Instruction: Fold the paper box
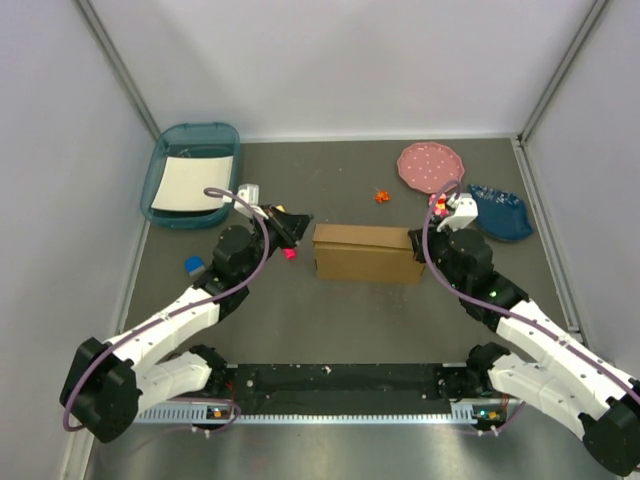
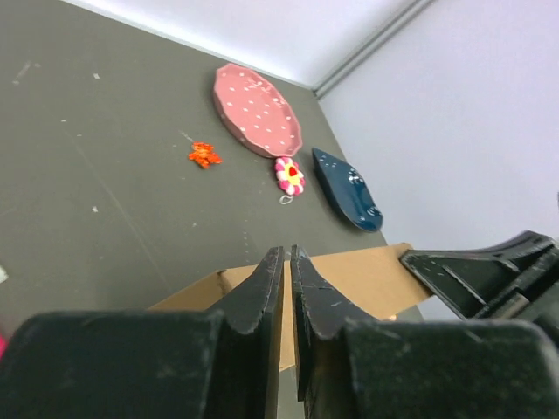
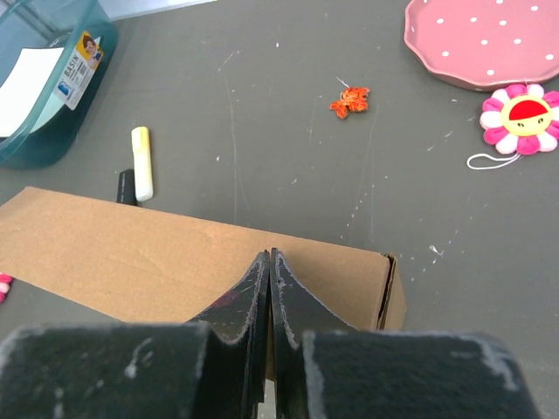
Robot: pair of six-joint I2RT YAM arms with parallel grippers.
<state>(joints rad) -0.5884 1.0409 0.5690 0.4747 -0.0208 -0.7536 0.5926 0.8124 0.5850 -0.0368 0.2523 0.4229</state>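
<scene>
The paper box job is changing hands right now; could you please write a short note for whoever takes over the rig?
Left gripper: shut, holding nothing, at the left end of the paper box.
Right gripper: shut, holding nothing, over the box's right end.
Box: lies between the two grippers, gripped by neither; whether they touch it cannot be told.
Done: it already has the shape of a closed rectangular box, with its top panel flat.
Left: it cannot be seen whether the tabs are tucked, so check the ends and press them home if needed.
</scene>
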